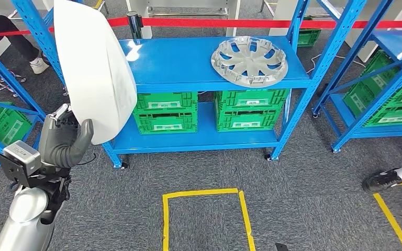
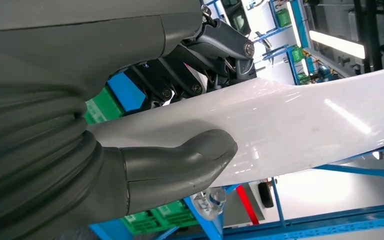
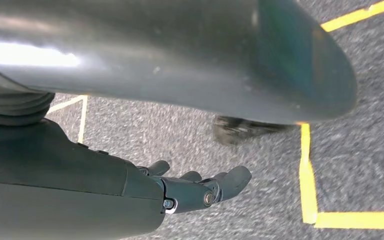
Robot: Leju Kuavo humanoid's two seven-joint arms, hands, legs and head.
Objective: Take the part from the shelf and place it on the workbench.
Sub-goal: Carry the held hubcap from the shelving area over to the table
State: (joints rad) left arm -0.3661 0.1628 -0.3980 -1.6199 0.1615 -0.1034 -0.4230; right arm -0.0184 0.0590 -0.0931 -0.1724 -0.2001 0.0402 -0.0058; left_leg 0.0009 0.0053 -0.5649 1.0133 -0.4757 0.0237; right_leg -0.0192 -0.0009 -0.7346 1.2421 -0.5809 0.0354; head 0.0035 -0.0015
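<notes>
1. The left hand (image 1: 65, 138) sits at the lower left of the head view, grasping the lower end of a white curved part (image 1: 94, 68), which rises from the hand to the top edge of the frame, overlapping the left end of the blue shelf (image 1: 183, 65).
2. In the left wrist view the thick grey thumb (image 2: 180, 162) presses flat on one face of the white part (image 2: 305, 122), with the darker fingers (image 2: 185, 82) behind the opposite face, so the panel is pinched between them.
3. A silver hubcap (image 1: 250, 60) lies flat on the shelf's top board, at the upper centre-right of the head view, well apart from the held part.
4. Green crates (image 1: 209, 111) stand side by side on the shelf's lower board.
5. Yellow tape (image 1: 207, 194) outlines a rectangle on the grey carpet at the bottom centre.
6. The right hand (image 3: 200, 185) hangs above the carpet in the right wrist view, fingers spread loosely and holding nothing.
7. A person's dark shoe (image 1: 382, 179) shows at the right edge of the head view.
</notes>
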